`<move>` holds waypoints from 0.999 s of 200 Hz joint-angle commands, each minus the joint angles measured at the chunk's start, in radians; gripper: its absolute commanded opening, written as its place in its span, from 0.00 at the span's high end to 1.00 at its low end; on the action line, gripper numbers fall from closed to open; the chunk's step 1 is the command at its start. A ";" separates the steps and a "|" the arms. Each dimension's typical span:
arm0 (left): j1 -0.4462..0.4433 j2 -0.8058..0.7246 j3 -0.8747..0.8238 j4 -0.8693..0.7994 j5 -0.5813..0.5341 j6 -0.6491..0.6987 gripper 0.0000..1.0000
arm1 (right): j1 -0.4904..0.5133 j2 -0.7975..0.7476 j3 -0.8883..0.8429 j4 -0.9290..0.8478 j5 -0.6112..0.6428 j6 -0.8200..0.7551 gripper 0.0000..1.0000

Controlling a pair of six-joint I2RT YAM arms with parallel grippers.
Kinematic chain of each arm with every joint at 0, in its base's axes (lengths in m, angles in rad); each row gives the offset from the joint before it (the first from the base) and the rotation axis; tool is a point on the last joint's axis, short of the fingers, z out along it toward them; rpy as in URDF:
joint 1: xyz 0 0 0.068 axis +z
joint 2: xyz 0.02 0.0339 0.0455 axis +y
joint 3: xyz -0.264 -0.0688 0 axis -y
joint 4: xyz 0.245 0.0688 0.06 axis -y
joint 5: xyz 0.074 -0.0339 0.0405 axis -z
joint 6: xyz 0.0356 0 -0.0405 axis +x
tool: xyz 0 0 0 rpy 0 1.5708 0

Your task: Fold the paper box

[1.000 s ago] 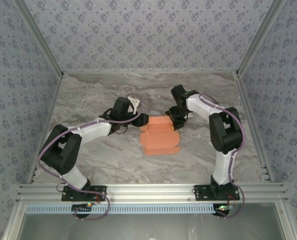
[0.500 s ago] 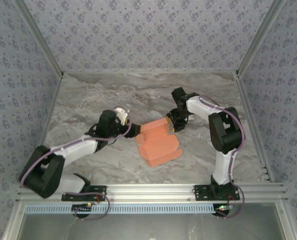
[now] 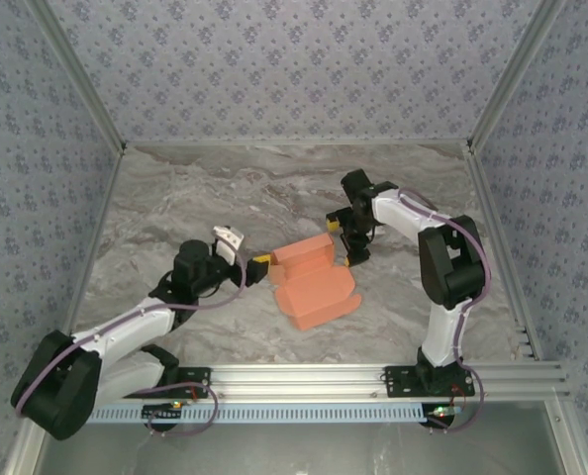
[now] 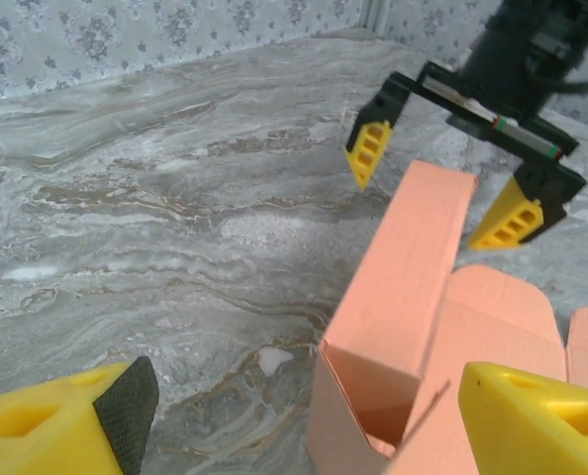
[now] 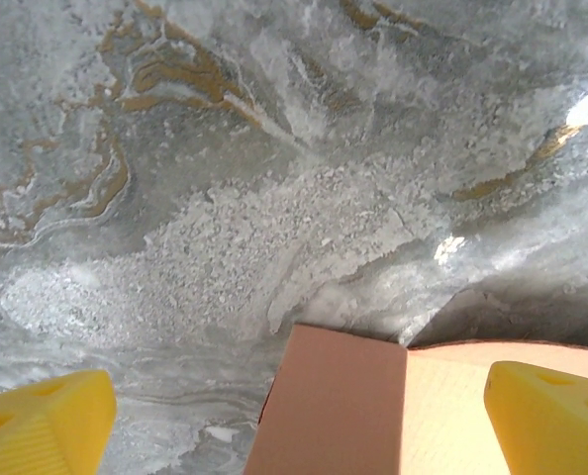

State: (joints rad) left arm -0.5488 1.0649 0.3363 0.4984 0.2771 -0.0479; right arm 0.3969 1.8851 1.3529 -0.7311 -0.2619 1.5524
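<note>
The paper box [image 3: 312,277] lies on the table [image 3: 175,198], between left pincer [image 3: 259,268] and right pincer [image 3: 343,243].

The box [image 3: 314,292], lying between the two sets of jaws, is thin matt card, salmon-orange and smooth, with crisp creases. Under the jaws the table [image 3: 195,198] is grey and marble-patterned, smooth with a faint sheen. The left jaws are smooth yellow plastic, and one pad [image 4: 126,406] is matt black and rubbery. The right jaws are the same plastic, with open ribbed cells. Beyond the jaws the walls [image 3: 294,69] look matt and printed.
</note>
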 commanded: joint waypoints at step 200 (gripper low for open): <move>-0.198 0.333 -0.004 0.236 -0.205 0.119 0.48 | 0.096 -0.010 -0.003 -0.036 0.081 0.093 0.52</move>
State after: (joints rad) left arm -0.7242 1.3540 0.2935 0.6632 0.1230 0.0841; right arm 0.4820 1.8812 1.3529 -0.7437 -0.2188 1.6047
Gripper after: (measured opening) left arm 0.547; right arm 0.482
